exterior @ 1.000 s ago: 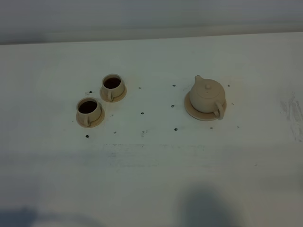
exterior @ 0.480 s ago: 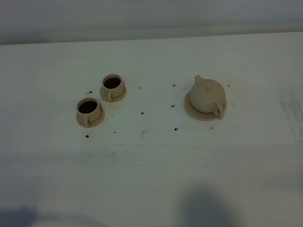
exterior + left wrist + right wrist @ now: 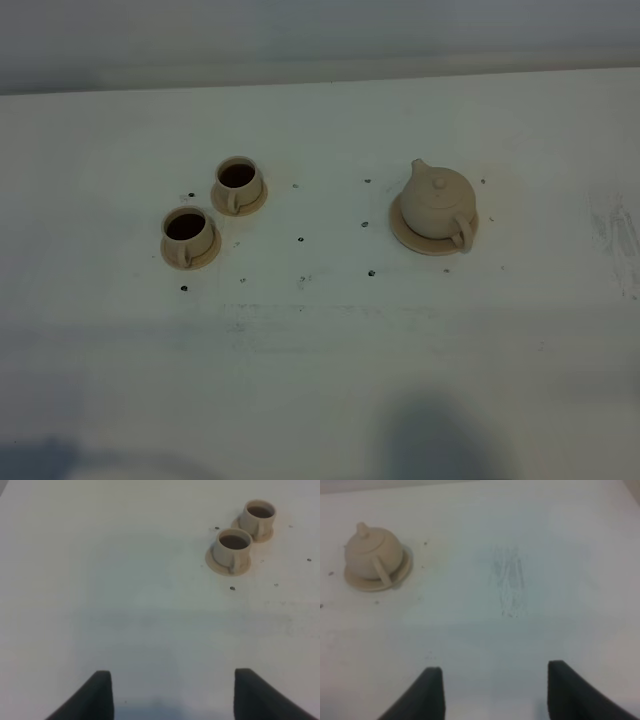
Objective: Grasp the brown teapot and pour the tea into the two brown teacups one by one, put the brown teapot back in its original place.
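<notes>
1. Exterior high view: the white desk [image 3: 320, 380] looks the same as a second ago; nothing has moved.
2. Teapot [image 3: 438, 203] sits on its coaster [image 3: 400, 228], right of centre.
3. Both cups [image 3: 187, 232] [image 3: 238, 182], left of centre, hold dark tea, so the task looks finished.
4. Left tool [image 3: 172, 692] and right tool [image 3: 494, 690] hang open, empty.
5. No readable writing.

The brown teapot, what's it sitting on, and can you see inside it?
The brown teapot stands on a flat round tan coaster, whose rim shows at the front and sides of its base. The middle of the coaster is covered by the pot. The lid is on, so nothing inside can be seen.
</notes>
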`<action>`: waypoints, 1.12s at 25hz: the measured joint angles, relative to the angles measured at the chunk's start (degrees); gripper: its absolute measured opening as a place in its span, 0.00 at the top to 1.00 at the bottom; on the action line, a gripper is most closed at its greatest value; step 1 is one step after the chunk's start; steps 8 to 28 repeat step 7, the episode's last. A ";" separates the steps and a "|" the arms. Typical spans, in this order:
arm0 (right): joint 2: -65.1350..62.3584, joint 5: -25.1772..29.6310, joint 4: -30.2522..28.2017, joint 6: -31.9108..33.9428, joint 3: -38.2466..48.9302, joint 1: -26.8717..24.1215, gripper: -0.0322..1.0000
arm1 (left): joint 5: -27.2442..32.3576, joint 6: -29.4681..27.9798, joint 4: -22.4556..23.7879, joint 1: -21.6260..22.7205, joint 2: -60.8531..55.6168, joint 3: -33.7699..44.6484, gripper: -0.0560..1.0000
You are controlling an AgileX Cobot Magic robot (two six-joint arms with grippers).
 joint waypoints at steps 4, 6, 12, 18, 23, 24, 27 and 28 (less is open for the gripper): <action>0.00 0.00 0.00 0.00 0.00 0.00 0.50 | 0.00 0.00 0.00 0.00 0.00 0.00 0.45; 0.00 0.00 0.00 0.00 0.00 0.00 0.50 | 0.00 0.00 0.00 0.00 0.00 0.00 0.45; 0.00 0.00 0.00 0.00 0.00 0.00 0.50 | 0.00 0.00 0.00 0.00 0.00 0.00 0.45; 0.00 0.00 0.00 0.00 0.00 0.00 0.50 | 0.00 0.00 0.00 0.00 0.00 0.00 0.45; 0.00 0.00 0.00 0.00 0.00 0.00 0.50 | 0.00 0.00 0.00 0.00 0.00 0.00 0.45; 0.00 0.00 0.00 0.00 0.00 0.00 0.50 | 0.00 0.00 0.00 0.00 0.00 0.00 0.45; 0.00 0.00 0.00 0.00 0.00 0.00 0.50 | 0.00 0.00 0.00 0.00 0.00 0.00 0.45; 0.00 0.00 0.00 0.00 0.00 0.00 0.50 | 0.00 0.00 0.00 0.00 0.00 0.00 0.45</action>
